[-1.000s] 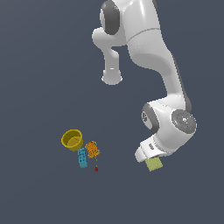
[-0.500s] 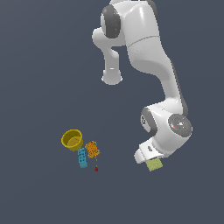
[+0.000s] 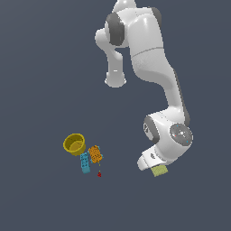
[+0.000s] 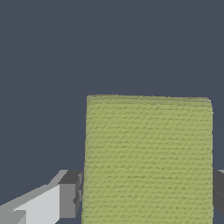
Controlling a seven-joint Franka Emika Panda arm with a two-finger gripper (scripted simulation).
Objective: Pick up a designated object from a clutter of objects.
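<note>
The designated object, a flat yellow-green sponge-textured pad [image 3: 159, 170], lies on the dark floor, apart from the clutter and toward the exterior view's right. My gripper [image 3: 152, 168] is directly over it, low down. In the wrist view the pad [image 4: 148, 162] fills the space between my two grey fingertips [image 4: 70, 200], one on each long side, very close to its edges. The jaws look open around it. The rest of the clutter sits at the exterior view's left: a yellow cup [image 3: 74, 144], a blue studded brick [image 3: 85, 163], an orange studded block [image 3: 95, 154] and a tiny red piece [image 3: 99, 173].
The arm's white base [image 3: 115, 80] stands behind the scene. The floor [image 3: 40, 67] is a plain dark grey surface all round.
The hand has come down a little toward the pad over the last second. The pad and the clutter have not moved.
</note>
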